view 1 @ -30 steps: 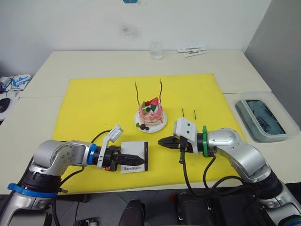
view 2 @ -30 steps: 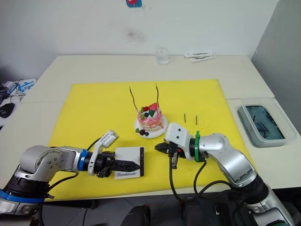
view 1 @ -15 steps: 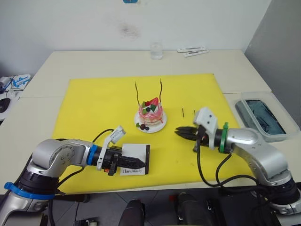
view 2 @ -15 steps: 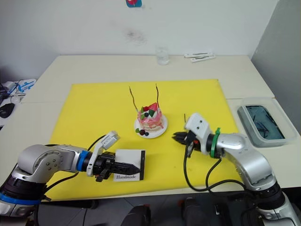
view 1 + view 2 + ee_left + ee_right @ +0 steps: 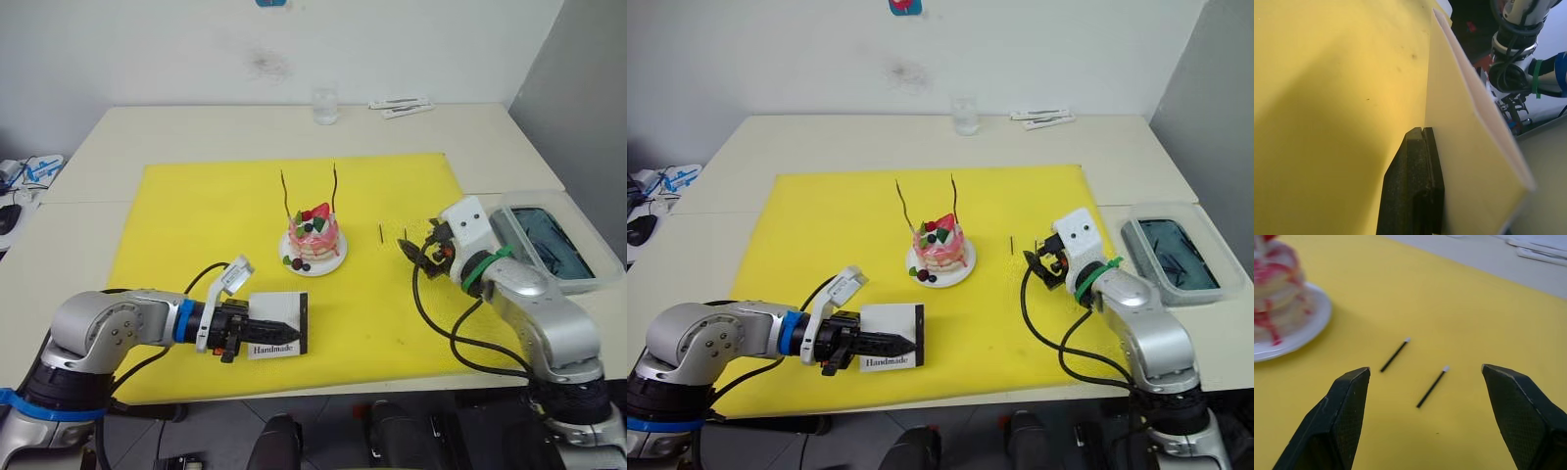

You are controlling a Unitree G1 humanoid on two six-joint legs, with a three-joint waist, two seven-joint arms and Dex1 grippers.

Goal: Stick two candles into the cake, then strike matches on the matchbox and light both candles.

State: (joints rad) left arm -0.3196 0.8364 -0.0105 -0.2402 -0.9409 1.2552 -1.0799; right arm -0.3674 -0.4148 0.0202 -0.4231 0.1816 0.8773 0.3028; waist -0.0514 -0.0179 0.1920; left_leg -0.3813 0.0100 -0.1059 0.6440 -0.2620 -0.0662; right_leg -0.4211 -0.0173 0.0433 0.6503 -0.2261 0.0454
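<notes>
Matches [image 5: 1413, 371] lying between spread right pincer [image 5: 1425, 406] fingers, left pincer [image 5: 263, 332] grasping matchbox [image 5: 279, 337]

Silver arms, black cables, blue and green wrist bands

We see bare yellow mat [image 5: 196, 225] around the two matches [image 5: 1413, 373], with our right gripper [image 5: 1422, 423] spread wide just short of them. The cake [image 5: 314, 240] with its two upright candles [image 5: 310, 193] stands close on the left; a grey tray [image 5: 558, 245] flanks the right.
</notes>
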